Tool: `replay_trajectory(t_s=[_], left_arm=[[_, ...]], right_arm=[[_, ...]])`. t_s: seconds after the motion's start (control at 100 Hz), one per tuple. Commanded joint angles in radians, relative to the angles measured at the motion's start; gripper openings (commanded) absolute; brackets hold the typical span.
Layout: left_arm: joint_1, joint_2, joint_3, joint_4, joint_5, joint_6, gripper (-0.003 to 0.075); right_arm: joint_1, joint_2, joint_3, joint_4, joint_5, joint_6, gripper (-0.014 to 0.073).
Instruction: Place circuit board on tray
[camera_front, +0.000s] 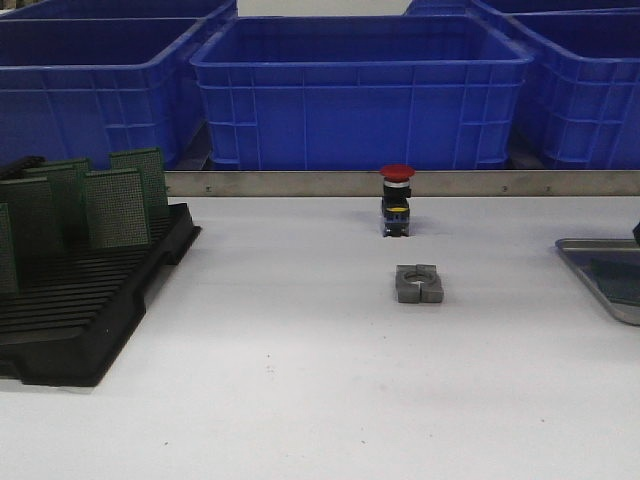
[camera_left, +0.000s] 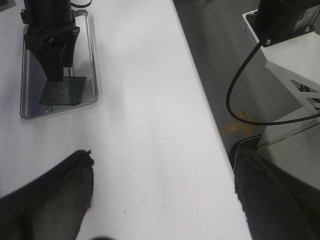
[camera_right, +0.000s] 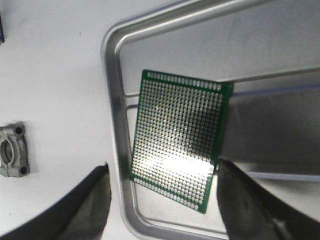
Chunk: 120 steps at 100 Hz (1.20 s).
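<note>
One tray (camera_right: 112, 100), silver metal, holding one green circuit board (camera_right: 177, 137). One black slotted rack (camera_front: 90, 300) with at least four green boards (camera_front: 117, 208) standing in it; the left edge cuts off any more. At least six blue bins (camera_front: 355, 95) visible. One red-capped push button (camera_front: 396, 200). One grey metal clamp block (camera_front: 418, 284).

On the worktop (camera_front: 300, 380), the rack (camera_front: 90, 300) sits at the left with several boards (camera_front: 118, 208) standing upright in its slots. The tray (camera_front: 585, 258) lies at the far right edge, a circuit board (camera_right: 177, 137) lying flat inside it. Between them, near the middle, a metal clamp block (camera_front: 419, 283) lies in front of a push-button switch (camera_front: 396, 200). Behind a rail (camera_front: 300, 183), bins (camera_front: 360, 95) stand in a row.
</note>
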Motion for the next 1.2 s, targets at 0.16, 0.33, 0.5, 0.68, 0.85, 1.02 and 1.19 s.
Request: replay_trajectory(t_s=[0.16, 0.33, 0.5, 0.68, 0.85, 1.02, 1.19], left_arm=[[-0.008, -0.046, -0.026, -0.067, 0.033, -0.002, 0.0547], [-0.008, -0.046, -0.026, -0.067, 0.033, -0.002, 0.0547], [0.004, -0.052, -0.031, -0.052, 0.042, -0.004, 0.0547], [0.103, -0.08, -0.048, 0.053, 0.042, -0.004, 0.0547], [0.25, -0.087, -0.048, 0.171, 0.042, -0.004, 0.0547], [0.368, -0.05, -0.048, 0.269, 0.042, -0.004, 0.0547], [0.421, -0.005, -0.048, 0.314, -0.017, -0.004, 0.0547]], right_arm=[[-0.005, -0.081, -0.026, 0.023, 0.01, -0.008, 0.0487], [-0.005, -0.081, -0.026, 0.023, 0.01, -0.008, 0.0487], [-0.005, -0.081, -0.026, 0.023, 0.01, -0.008, 0.0487], [-0.005, -0.081, -0.026, 0.023, 0.01, -0.008, 0.0487], [-0.005, -0.081, -0.026, 0.023, 0.011, -0.008, 0.0487], [-0.005, -0.081, -0.026, 0.023, 0.012, -0.008, 0.0487], [-0.005, -0.081, -0.026, 0.023, 0.015, -0.008, 0.0487]])
